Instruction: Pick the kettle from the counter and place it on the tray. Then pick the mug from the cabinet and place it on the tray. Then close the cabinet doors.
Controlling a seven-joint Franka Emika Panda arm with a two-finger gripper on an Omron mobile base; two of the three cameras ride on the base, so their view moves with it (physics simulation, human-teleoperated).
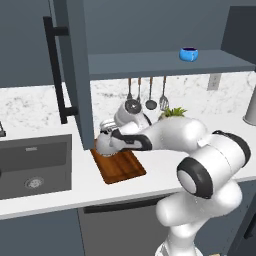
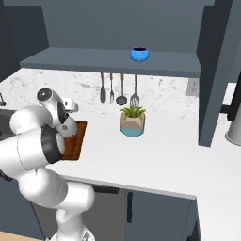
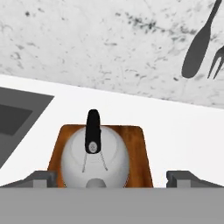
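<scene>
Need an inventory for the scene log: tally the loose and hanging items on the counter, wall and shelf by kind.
Kettle: 1
Tray: 1
Mug: 1
Potted plant: 1
Hanging utensils: 4
Total: 8

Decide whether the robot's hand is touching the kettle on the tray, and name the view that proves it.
Apart. In the hand view, the hand has a fingertip on each side of the kettle, with tray wood showing between kettle and each tip.
</scene>
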